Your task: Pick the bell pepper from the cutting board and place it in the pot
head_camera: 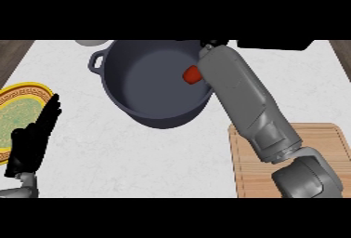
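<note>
The dark grey pot [147, 100] stands at the back middle of the white counter. A small part of the red bell pepper [191, 74] shows over the pot's inside near its right wall, right against my grey right forearm. That forearm stretches from the cutting board [315, 139] up over the pot's right rim. Only a black sliver of my right hand [214, 43] shows at the forearm's far end, and what it holds is hidden. The wooden board at the lower right has nothing visible on it. My left hand [33, 139] rests open at the left edge.
A round plate [19, 104] with a yellow rim and green centre lies at the left, partly behind my left hand. A white object [93, 42] and a black object [274, 44] sit at the counter's back edge.
</note>
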Robot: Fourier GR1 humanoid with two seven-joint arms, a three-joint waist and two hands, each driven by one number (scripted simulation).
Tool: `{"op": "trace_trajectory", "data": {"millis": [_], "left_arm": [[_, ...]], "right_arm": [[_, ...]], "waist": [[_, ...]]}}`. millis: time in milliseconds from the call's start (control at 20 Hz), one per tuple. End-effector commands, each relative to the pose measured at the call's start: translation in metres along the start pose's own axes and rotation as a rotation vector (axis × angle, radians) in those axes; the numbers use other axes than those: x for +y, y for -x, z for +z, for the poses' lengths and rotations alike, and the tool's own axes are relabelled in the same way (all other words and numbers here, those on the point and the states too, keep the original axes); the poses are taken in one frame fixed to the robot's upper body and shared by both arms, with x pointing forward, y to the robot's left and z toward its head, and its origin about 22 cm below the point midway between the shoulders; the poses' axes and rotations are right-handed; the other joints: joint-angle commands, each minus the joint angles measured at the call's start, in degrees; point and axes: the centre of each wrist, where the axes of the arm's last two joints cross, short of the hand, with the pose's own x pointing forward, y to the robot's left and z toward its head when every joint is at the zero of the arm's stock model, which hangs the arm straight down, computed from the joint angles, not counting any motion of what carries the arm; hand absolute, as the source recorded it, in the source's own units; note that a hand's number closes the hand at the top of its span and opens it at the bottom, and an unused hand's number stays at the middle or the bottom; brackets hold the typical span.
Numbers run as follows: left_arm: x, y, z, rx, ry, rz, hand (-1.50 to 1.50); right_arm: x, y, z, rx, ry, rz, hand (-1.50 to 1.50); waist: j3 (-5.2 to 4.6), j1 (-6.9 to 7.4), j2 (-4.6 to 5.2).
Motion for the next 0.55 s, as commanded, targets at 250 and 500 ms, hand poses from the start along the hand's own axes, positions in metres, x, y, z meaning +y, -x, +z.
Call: {"op": "trace_trajectory", "data": {"millis": [250,500], "left_arm": [[0.009,0.012,0.015,0.040,-0.036,-0.006,0.00],[0.023,0.028,0.019,0.047,-0.056,0.004,0.00]], "right_arm": [[-0.010,0.025,0.014,0.032,-0.087,-0.208,-1.50],[-0.023,0.069,0.048,0.033,-0.084,-0.231,-1.50]], "waist": [[-0.02,-2.82,-1.41],[-0.04,-4.19,-1.59]]}}
